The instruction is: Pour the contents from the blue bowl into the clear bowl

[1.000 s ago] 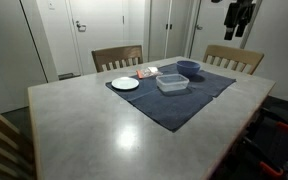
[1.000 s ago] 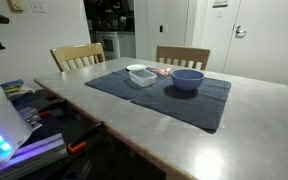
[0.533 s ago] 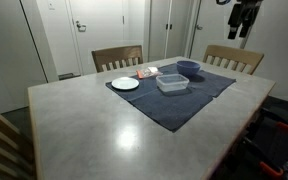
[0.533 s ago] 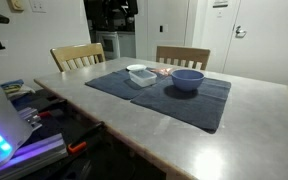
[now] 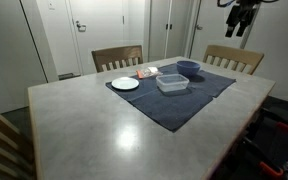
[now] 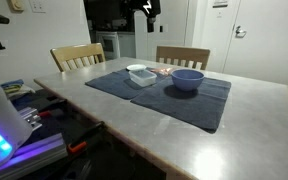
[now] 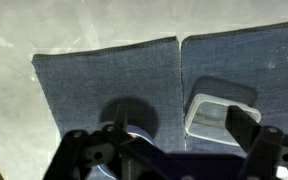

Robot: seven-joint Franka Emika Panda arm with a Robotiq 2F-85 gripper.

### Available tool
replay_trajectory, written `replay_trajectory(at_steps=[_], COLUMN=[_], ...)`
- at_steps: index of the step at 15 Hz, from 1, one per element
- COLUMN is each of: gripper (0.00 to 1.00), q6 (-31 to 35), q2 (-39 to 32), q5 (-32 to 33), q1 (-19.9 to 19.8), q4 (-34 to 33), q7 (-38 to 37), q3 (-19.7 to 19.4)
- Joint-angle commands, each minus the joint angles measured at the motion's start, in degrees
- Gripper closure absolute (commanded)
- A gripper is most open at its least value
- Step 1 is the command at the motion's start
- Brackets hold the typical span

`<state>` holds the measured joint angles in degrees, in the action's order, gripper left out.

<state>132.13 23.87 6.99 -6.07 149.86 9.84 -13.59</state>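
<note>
The blue bowl point(image 5: 188, 68) sits on a dark blue cloth mat point(image 5: 184, 100) at the far side of the table; it also shows in an exterior view point(image 6: 187, 79). The clear bowl point(image 5: 172, 83) stands right beside it on the mat, seen in both exterior views point(image 6: 140, 74). My gripper point(image 5: 242, 16) hangs high above the table, well clear of both bowls, and shows at the top of an exterior view point(image 6: 149, 8). In the wrist view the gripper point(image 7: 169, 150) is open and empty, with the clear bowl point(image 7: 219, 112) and part of the blue bowl point(image 7: 136, 132) far below.
A flat white plate point(image 5: 125, 83) lies on the mat's corner. A small pinkish object point(image 5: 149, 71) lies behind the clear bowl. Two wooden chairs point(image 5: 117, 57) point(image 5: 234, 57) stand at the table's far side. Bare tabletop point(image 5: 94, 125) lies in front of the mat.
My gripper has shifted sideways high above the table, coming further into view over the bowls. The bowls and plate have not moved.
</note>
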Motion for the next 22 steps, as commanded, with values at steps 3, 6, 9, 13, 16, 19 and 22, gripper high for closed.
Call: replay_trajectory(at_steps=[3,6,9,13,16,19,22], gripper=[0.00,0.00,0.00,0.00,0.00,0.00,0.00], q6=[0.5,0.5,2.1,4.0,5.7,6.1,5.5], q2=[-3.0,-4.2,-5.6,-9.3,-12.3,-16.0,-20.3], q5=[-1.6,-1.7,-2.5,-6.3,-8.9,-11.3,-13.8], q1=[-1.4,-1.4,-1.3,-0.9,-1.0,-1.1,-1.3], q4=[-2.1,-2.9,-3.3,-6.5,-9.5,-13.4,-17.8], q7=[5.6,6.8,5.6,7.5,8.9,11.3,14.6], q3=[-1.2,-1.6,-1.6,-3.2,-4.1,-4.7,-4.9])
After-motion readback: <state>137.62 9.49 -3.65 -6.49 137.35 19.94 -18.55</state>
